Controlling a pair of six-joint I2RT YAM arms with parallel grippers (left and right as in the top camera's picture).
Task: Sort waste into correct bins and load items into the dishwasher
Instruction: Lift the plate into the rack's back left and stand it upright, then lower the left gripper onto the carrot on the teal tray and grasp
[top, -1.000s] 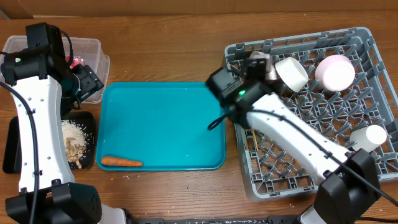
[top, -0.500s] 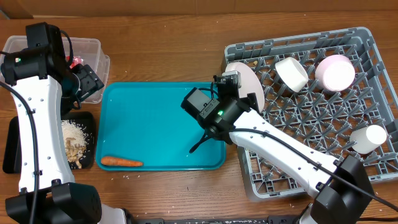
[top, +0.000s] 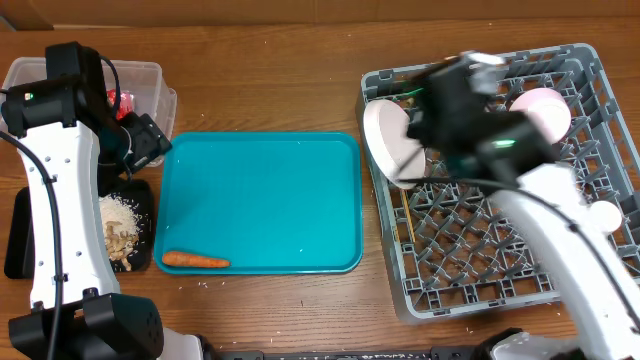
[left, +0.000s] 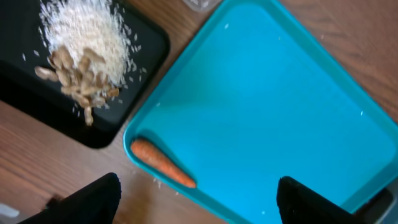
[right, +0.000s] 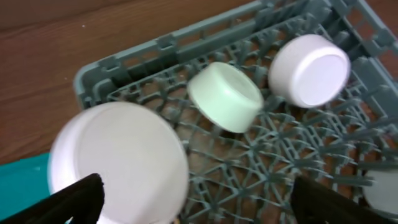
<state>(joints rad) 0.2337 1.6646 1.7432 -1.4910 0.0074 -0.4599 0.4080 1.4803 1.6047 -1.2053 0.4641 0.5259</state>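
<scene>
The left gripper (left: 198, 185) hangs wide open and empty. The carrot (left: 163, 163) lies beneath it on the teal tray (left: 261, 93), closer to one finger. The right gripper (right: 200, 193) is spread wide and holds nothing above the rack (right: 273, 155). The plate (right: 118, 162) stands beside one finger, with a white bowl (right: 225, 96) and a pink bowl (right: 309, 68) farther ahead.

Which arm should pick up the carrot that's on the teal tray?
Left. The left gripper hangs open near the carrot, and the black tray of scraps lies close by. The right gripper is away over the dish rack, by the plate.
</scene>
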